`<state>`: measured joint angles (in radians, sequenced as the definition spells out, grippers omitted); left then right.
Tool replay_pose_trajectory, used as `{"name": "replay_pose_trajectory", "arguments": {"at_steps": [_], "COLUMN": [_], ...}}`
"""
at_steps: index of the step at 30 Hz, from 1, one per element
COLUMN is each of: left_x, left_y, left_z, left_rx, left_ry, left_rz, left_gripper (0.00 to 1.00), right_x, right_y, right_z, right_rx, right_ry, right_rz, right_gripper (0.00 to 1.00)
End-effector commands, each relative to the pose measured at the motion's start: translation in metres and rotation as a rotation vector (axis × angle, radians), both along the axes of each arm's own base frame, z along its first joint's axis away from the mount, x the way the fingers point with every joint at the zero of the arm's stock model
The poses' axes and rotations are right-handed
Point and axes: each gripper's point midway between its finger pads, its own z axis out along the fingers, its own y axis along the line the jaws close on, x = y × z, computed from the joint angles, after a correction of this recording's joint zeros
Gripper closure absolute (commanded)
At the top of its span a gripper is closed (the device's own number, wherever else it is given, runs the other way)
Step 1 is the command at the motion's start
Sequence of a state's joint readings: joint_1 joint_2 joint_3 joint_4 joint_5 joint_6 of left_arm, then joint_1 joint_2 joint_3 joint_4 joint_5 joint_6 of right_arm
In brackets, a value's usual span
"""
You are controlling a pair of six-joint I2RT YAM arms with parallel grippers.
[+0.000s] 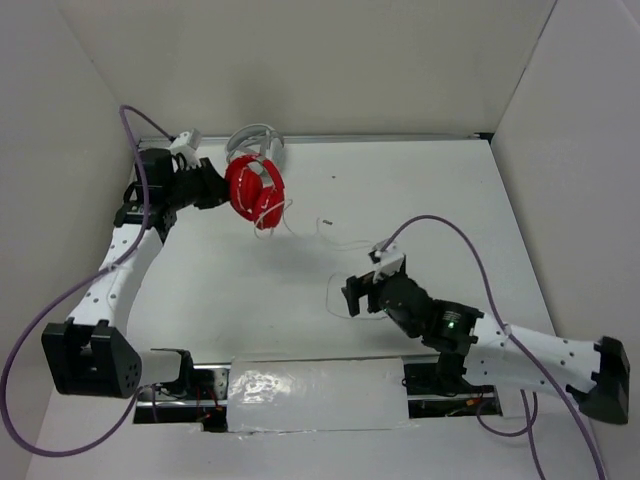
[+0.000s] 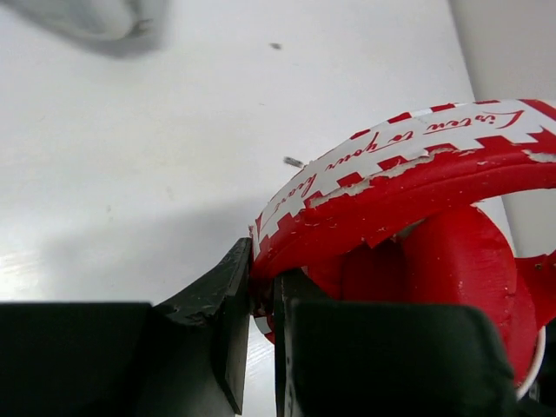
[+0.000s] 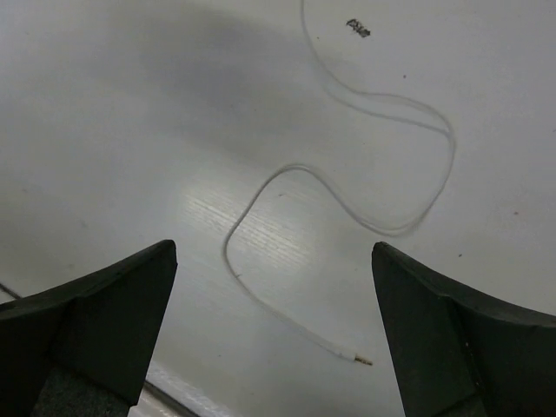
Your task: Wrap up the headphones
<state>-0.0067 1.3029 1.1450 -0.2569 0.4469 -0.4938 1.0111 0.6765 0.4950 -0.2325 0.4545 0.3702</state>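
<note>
The red headphones (image 1: 255, 190) are held up off the white table at the back left. My left gripper (image 1: 218, 190) is shut on their red-and-white headband (image 2: 408, 165), with an ear cup (image 2: 469, 261) just behind the fingers. The thin white cable (image 1: 335, 243) trails from the headphones rightwards across the table. My right gripper (image 1: 356, 296) is open and empty, hovering low over the cable's free end. In the right wrist view the cable (image 3: 382, 228) loops on the table and its plug (image 3: 358, 357) lies between the spread fingers (image 3: 113, 304).
White-grey headphones (image 1: 256, 138) lie by the back wall behind the red ones, blurred in the left wrist view (image 2: 95, 17). A small dark speck (image 1: 326, 221) lies mid-table. A shiny taped strip (image 1: 310, 390) runs along the near edge. Walls enclose left, back and right.
</note>
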Motion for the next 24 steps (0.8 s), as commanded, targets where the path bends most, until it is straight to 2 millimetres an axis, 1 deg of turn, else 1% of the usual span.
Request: {"name": "replay_pose_trajectory", "arguments": {"at_steps": [1,3,4,6,7,8,9,10,11,12,13,14,15,17,18,19,20,21,22,23,24], "left_x": [-0.022,-0.032,-0.037,-0.045,-0.05,-0.051,-0.053,-0.058,-0.06,-0.064,-0.067,-0.068,-0.069,-0.071,-0.071,-0.071,-0.071,-0.075,-0.076,-0.078,-0.081], "left_y": [-0.039,-0.043,-0.05,-0.054,-0.06,-0.06,-0.061,-0.067,-0.069,-0.074,-0.076,-0.078,-0.081,-0.08,-0.08,-0.08,-0.08,-0.083,-0.085,-0.085,-0.088], "left_z": [0.048,0.051,0.051,0.053,0.053,0.055,0.056,0.058,0.06,0.061,0.065,0.065,0.07,0.069,0.07,0.073,0.073,0.076,0.08,0.082,0.084], "left_rx": [0.07,0.082,0.093,0.103,0.108,0.118,0.109,0.11,0.11,0.095,0.087,0.084,0.066,0.065,0.057,0.058,0.056,0.047,0.039,0.036,0.031], "left_ry": [-0.24,-0.243,-0.251,-0.251,-0.253,-0.259,-0.252,-0.239,-0.237,-0.225,-0.217,-0.208,-0.197,-0.167,-0.151,-0.157,-0.151,-0.152,-0.159,-0.16,-0.166], "left_rz": [-0.267,-0.269,-0.297,-0.286,-0.303,-0.288,-0.274,-0.289,-0.295,-0.299,-0.304,-0.301,-0.288,-0.262,-0.242,-0.239,-0.24,-0.257,-0.264,-0.269,-0.284], "left_gripper": [1.0,1.0,1.0,1.0,1.0,1.0,1.0,1.0,1.0,1.0,1.0,1.0,1.0,1.0,1.0,1.0,1.0,1.0,1.0,1.0,1.0], "right_x": [0.016,0.02,0.027,0.033,0.04,0.038,0.037,0.035,0.041,0.032,0.032,0.036,0.029,0.027,0.027,0.026,0.029,0.031,0.036,0.039,0.042], "right_y": [0.005,0.014,0.016,0.022,0.022,0.03,0.033,0.037,0.039,0.051,0.056,0.053,0.062,0.069,0.079,0.08,0.086,0.088,0.088,0.087,0.085], "right_z": [0.045,0.052,0.048,0.05,0.058,0.055,0.064,0.068,0.082,0.078,0.091,0.08,0.084,0.09,0.081,0.079,0.074,0.07,0.076,0.062,0.063], "right_rx": [-0.119,-0.138,-0.162,-0.154,-0.124,-0.109,-0.063,-0.054,0.014,0.052,0.089,0.076,0.096,0.109,0.078,0.073,0.057,0.047,0.066,0.051,0.055], "right_ry": [-0.249,-0.263,-0.257,-0.25,-0.273,-0.275,-0.298,-0.328,-0.374,-0.395,-0.472,-0.487,-0.517,-0.552,-0.532,-0.528,-0.512,-0.508,-0.543,-0.538,-0.561], "right_rz": [-0.138,-0.142,-0.162,-0.155,-0.166,-0.103,-0.068,-0.008,0.017,0.134,0.177,0.205,0.278,0.331,0.378,0.389,0.398,0.396,0.371,0.357,0.34], "right_gripper": [0.0,0.0,0.0,0.01,0.01,0.01,0.01,0.0,0.0,0.0,0.0,0.0,0.0,0.0,0.0,0.0,0.0,0.0,0.0,0.0,0.0]}}
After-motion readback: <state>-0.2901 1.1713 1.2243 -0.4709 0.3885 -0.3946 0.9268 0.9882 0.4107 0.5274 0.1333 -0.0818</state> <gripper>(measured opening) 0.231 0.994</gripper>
